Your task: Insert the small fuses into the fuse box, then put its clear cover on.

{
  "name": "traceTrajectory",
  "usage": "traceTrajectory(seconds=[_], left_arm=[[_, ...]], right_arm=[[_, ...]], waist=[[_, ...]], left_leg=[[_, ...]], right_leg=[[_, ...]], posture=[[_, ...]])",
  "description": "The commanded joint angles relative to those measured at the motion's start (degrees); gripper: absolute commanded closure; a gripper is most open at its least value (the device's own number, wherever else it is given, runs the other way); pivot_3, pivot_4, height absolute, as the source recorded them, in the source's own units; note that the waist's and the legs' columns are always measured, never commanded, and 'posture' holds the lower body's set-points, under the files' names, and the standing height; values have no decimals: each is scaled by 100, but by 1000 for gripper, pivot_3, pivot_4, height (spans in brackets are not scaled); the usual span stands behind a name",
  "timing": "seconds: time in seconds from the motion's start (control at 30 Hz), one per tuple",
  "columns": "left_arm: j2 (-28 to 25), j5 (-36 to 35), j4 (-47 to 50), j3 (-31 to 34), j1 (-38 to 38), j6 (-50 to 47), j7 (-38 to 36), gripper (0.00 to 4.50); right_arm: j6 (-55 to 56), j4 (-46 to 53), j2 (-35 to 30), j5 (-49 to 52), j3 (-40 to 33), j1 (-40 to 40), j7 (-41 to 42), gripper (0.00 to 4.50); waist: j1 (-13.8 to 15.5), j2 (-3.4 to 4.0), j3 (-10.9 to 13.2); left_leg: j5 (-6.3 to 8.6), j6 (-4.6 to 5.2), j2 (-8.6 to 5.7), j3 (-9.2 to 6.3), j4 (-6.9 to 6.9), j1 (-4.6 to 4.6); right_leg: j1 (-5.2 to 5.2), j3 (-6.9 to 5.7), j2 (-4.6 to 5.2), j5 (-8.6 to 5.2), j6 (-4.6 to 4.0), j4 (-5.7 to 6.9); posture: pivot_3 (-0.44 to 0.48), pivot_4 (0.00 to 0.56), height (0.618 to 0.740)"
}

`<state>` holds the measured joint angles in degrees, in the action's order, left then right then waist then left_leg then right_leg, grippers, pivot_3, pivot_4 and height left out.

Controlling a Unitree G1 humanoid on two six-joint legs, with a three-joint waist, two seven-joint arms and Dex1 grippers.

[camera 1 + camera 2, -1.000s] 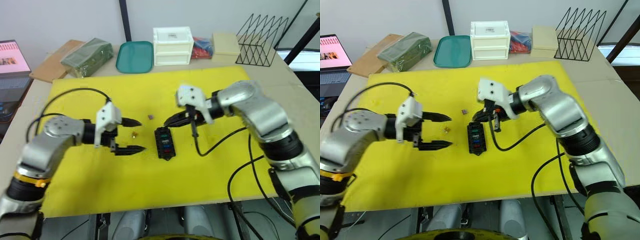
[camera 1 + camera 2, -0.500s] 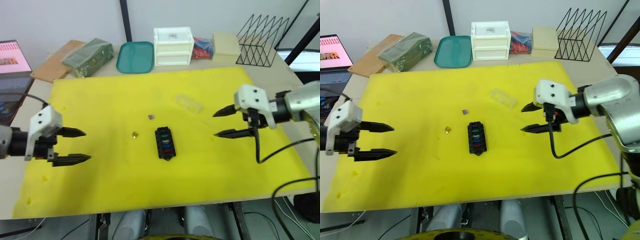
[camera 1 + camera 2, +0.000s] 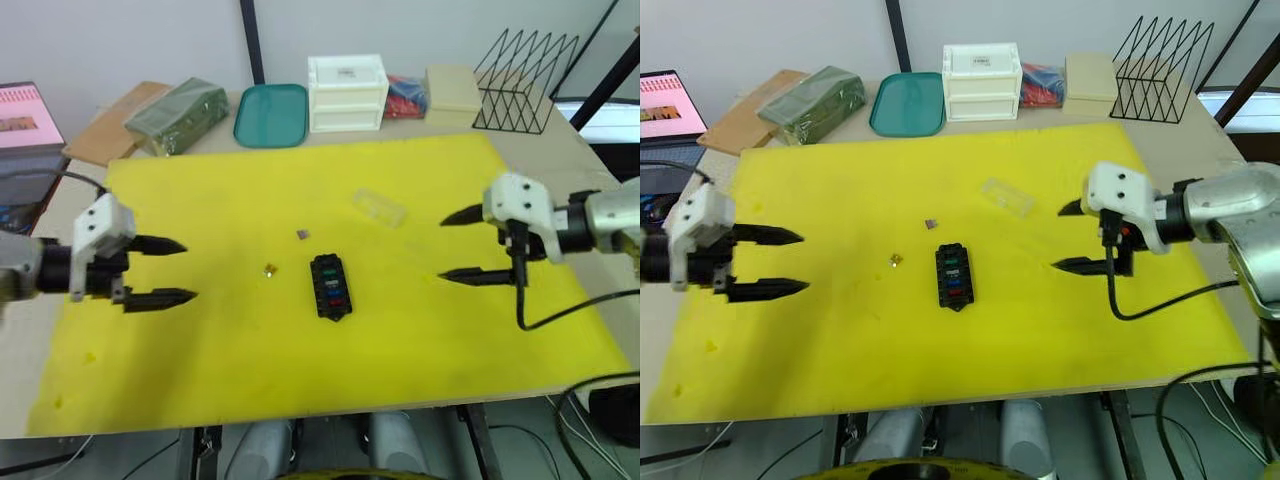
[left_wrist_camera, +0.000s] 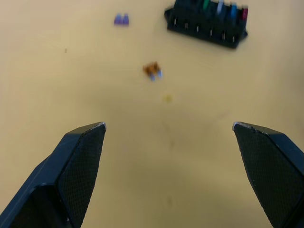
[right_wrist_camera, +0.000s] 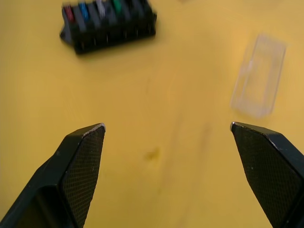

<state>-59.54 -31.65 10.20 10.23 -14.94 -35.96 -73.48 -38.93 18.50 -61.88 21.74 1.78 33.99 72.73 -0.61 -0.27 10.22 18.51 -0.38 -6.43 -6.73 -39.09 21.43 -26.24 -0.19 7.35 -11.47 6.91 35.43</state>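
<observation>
Fuse box (image 3: 330, 286) sitting mid yellow mat (image 3: 250, 380), four fuses showing in slots: red, blue, grey, green. Amber fuse (image 3: 268, 269) and purple fuse (image 3: 302, 234) lying loose on mat just left of box. Clear cover (image 3: 379, 207) lying on mat beyond box, toward right. Left gripper (image 3: 160, 270) hovering well left, fingers spread wide, holding nothing. Right gripper (image 3: 463, 245) hovering well right, also spread wide, holding nothing.
</observation>
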Motion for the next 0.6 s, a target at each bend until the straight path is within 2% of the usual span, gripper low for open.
traceTrajectory(seconds=[0.03,0.13,0.3,0.4,0.57,0.6], left_arm=[[471,-271,-326,-454,-699,-721,279,0],[1049,-526,-1094,-821,-1438,-1920,555,0],[1421,-618,-2041,-1101,-2057,-2766,505,0],[1574,-491,-2685,-1406,-2383,-2991,360,532],[1687,-411,-3051,-1626,-2634,-3129,291,2286],[1718,-390,-3093,-1675,-2658,-3129,264,2286]], right_arm=[[-273,298,381,226,262,512,-168,39],[-414,416,786,273,594,923,-258,39],[-462,463,1011,260,866,1175,-277,39],[-387,499,1105,216,1041,1234,-265,0],[-422,531,1136,219,1087,1258,-295,0],[-426,538,1141,216,1094,1258,-305,0]], waist=[[-3,-4,2],[0,-5,2],[-10,-6,1],[-10,-7,0],[-9,-7,0],[-7,-7,0]], left_leg=[[0,0,1,0,-2,2],[0,0,0,-1,-4,7],[0,0,-1,-2,-5,8],[0,0,-2,-2,-6,7],[-1,-1,-2,-2,-8,7],[-1,-1,-2,-2,-7,7]], right_leg=[[-3,0,-1,1,0,1],[-6,0,-2,2,1,1],[-8,0,-3,3,3,-1],[-8,0,-3,3,3,0],[-8,0,-4,3,3,1],[-8,0,-4,3,3,0]], posture=[[0,150,740],[0,150,740],[0,150,740],[0,150,740],[0,150,740],[0,150,740]])
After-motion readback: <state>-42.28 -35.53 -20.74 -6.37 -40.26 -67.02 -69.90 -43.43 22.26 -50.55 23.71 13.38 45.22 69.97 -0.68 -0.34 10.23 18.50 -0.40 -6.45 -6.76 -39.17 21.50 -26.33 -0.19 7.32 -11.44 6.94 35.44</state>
